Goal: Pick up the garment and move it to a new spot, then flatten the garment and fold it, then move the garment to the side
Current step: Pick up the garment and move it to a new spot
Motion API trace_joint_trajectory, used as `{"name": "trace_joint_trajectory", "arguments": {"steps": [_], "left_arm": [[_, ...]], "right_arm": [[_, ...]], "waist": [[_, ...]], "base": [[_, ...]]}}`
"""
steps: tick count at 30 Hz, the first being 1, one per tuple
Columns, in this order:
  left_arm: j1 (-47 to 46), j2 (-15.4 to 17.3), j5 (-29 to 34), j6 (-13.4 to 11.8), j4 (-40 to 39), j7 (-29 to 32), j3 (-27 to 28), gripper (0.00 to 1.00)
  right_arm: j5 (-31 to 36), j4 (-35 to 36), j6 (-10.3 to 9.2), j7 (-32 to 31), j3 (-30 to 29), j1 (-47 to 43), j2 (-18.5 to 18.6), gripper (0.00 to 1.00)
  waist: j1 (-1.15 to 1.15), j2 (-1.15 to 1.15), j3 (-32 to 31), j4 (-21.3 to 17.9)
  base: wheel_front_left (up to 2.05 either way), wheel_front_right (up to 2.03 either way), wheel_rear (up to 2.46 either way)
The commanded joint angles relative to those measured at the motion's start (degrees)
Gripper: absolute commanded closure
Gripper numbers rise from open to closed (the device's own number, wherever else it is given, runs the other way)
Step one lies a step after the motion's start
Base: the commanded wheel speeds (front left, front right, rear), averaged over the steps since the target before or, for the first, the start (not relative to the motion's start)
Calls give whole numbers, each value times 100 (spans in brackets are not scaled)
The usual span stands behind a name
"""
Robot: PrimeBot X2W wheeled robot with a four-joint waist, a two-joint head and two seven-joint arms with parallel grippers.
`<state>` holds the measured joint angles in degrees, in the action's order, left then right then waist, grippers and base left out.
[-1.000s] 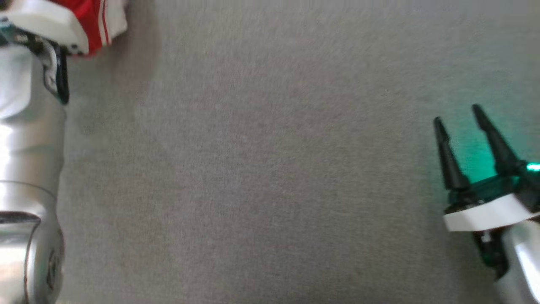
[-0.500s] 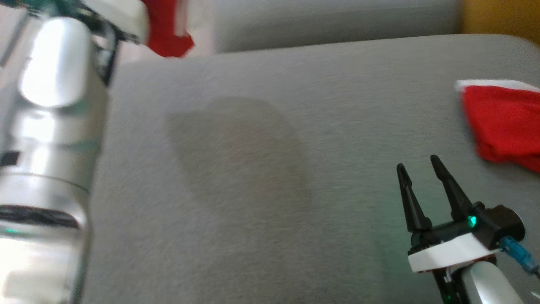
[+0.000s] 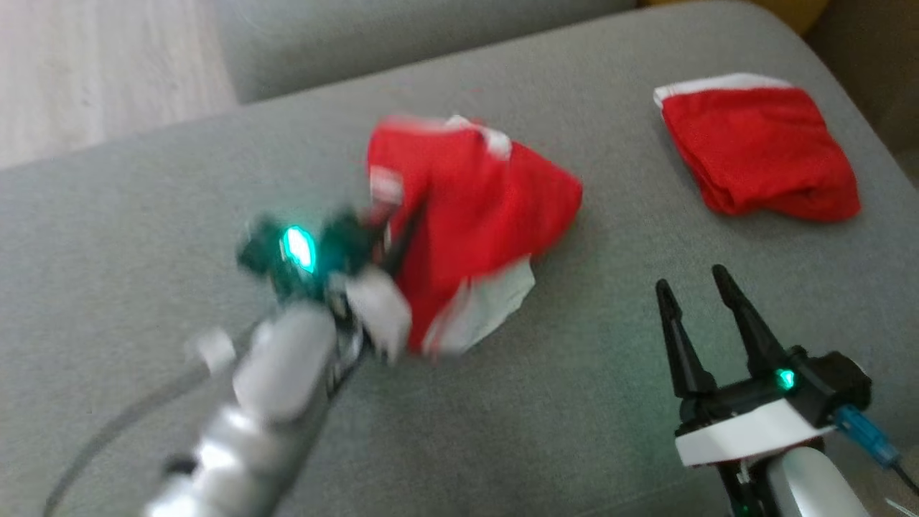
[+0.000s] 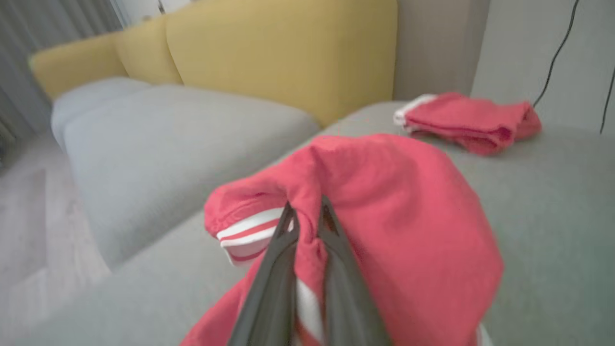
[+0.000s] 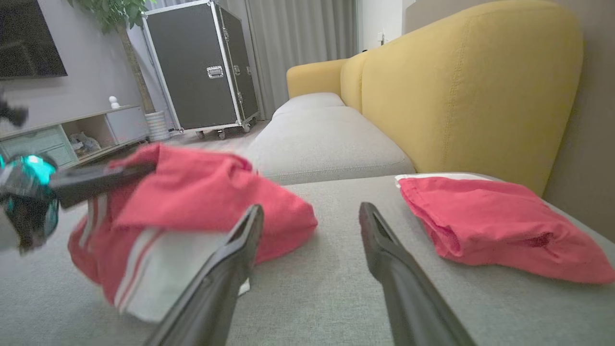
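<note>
Left pincer (image 4: 307, 211) was clenched on the garment (image 3: 488, 208). Right pincer (image 3: 693, 283) stood released, bare cushion (image 3: 560, 416) around it; a folded cloth (image 3: 761, 154) lay beyond it, near the edge.

Support surface: 1 grey seat cushion (image 3: 179, 201), fabric-covered, rounded at its far right corner. 2 items lie on it.

Item 1: red garment (image 3: 488, 208) with white striped trim, bunched in a heap near the middle, its lower white edge resting on the fabric.

Item 2: folded red garment (image 3: 761, 151), white band along its far edge, lying flat near the far right corner, well apart from item 1.

An adjoining grey cushion (image 3: 402, 43) borders the far side.
</note>
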<state>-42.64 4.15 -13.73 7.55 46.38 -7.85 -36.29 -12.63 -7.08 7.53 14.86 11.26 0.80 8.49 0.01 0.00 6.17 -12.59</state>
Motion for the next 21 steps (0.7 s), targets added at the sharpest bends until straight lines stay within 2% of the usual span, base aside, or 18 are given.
{"name": "trace_joint_trajectory", "arguments": {"steps": [1,2,3,7,9,13,14,17,21], "left_arm": [[106,18,-55,-71,-53,-187,43,100],[283,-23,-78,-95,9,-267,-30,67],[445,-57,-117,-149,56,-343,-77,0],[966,-117,-275,-465,-54,-611,-228,0],[1263,-122,-437,-641,-367,-680,-312,0],[1882,-125,-695,-1160,-1200,-710,-224,0],[1882,-125,-695,-1160,-1200,-710,-224,0],[2425,-125,-658,-1560,-1885,-712,159,0],[3150,-56,-431,-1845,-2853,-713,796,0]], "right_arm": [[-54,140,-4,14,163,236,2,0],[-66,121,-4,14,171,248,1,0],[-76,103,-4,14,166,252,4,0],[-96,21,-4,14,50,190,21,0],[-119,-45,-4,14,0,120,19,0],[-167,-177,-4,14,-95,-55,-13,0],[-167,-177,-4,14,-95,-55,-13,0],[-182,-266,-4,14,-196,-207,-56,0],[-167,-331,-4,14,-343,-356,-127,0]], "waist": [[-1,0,277,-161],[-1,0,302,-168],[-1,0,319,-163],[-1,0,250,54],[-1,0,125,258],[-1,0,-206,731],[-1,0,-206,731],[-1,0,-478,1077],[-1,0,-697,1404]], "base": [[0,0,0],[0,0,0],[0,0,0],[0,0,0],[0,0,0],[0,0,0],[0,0,0],[0,0,0],[0,0,0]]}}
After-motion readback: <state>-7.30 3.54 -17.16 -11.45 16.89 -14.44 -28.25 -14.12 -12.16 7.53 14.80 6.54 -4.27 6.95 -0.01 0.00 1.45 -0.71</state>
